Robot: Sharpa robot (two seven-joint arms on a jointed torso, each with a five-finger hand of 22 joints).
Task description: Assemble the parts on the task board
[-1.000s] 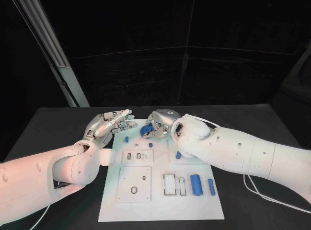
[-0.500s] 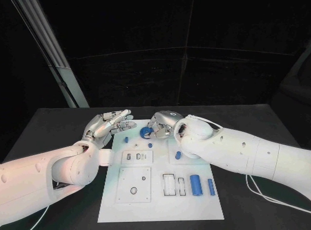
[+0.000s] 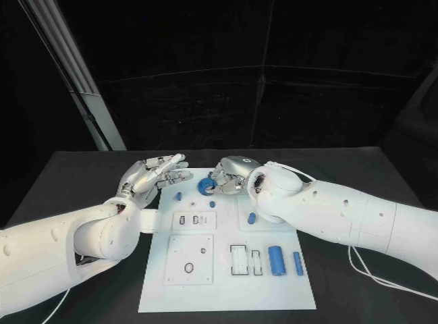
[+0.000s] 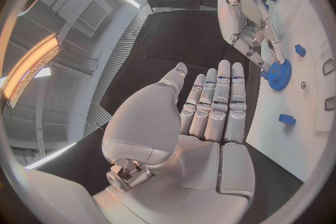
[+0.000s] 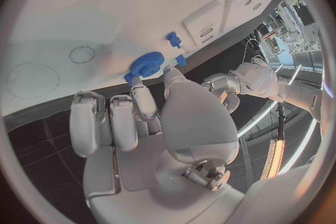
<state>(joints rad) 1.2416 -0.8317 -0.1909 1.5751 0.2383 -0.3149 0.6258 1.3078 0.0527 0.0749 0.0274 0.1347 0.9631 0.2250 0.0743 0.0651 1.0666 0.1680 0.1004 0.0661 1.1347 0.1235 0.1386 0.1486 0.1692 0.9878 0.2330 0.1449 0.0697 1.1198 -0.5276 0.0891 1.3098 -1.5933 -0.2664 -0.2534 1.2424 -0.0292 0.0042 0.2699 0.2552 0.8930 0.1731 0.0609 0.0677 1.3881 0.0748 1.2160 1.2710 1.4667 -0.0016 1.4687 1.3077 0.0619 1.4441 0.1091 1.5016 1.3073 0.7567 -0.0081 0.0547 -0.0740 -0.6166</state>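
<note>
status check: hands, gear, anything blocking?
Right hand pinches blue gear over far end of task board. Left hand open beside it, holding nothing. Nothing blocking the gear.

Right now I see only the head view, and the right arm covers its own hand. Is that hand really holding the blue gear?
Observer: Yes. In the right wrist view the right hand pinches the blue gear between its thumb and a fingertip, right at the task board.
Operator: Is the left hand helping to hold it?
Observer: No. The left wrist view shows the left hand with an empty palm and straight fingers, apart from the gear.
</note>
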